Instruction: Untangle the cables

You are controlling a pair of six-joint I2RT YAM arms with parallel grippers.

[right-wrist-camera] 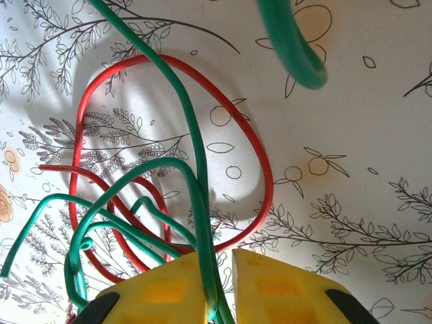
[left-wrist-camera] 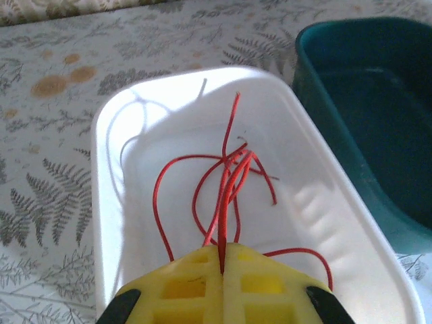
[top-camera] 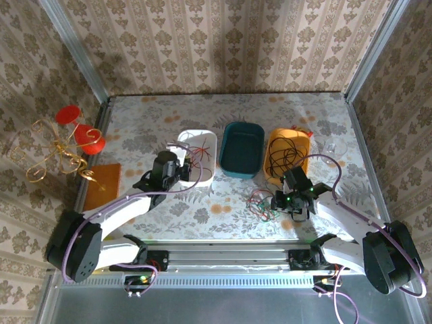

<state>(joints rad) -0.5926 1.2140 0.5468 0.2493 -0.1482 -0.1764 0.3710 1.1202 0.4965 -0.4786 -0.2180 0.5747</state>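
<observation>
My left claw (left-wrist-camera: 223,251) pinches red cables (left-wrist-camera: 229,172) over the tray (left-wrist-camera: 108,169). My right claw (right-wrist-camera: 217,262) is part open around a green cable (right-wrist-camera: 192,135) tangled on the table (right-wrist-camera: 351,135). Probably light, springy, slippery: grip near crossings.

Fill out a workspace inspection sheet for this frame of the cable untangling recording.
Surface: floral-patterned table.
Job's things: red cables in white tray; black cables in orange bin; red and green tangle on the table.
Clutter: empty teal bin; brown pad.
End effectors: left end effector shut on the red cables; right end effector part open around a green cable.
Cables: lilac arm cables loop along both arms.
Surroundings: wallpapered walls; gold wire ornament at left.
</observation>
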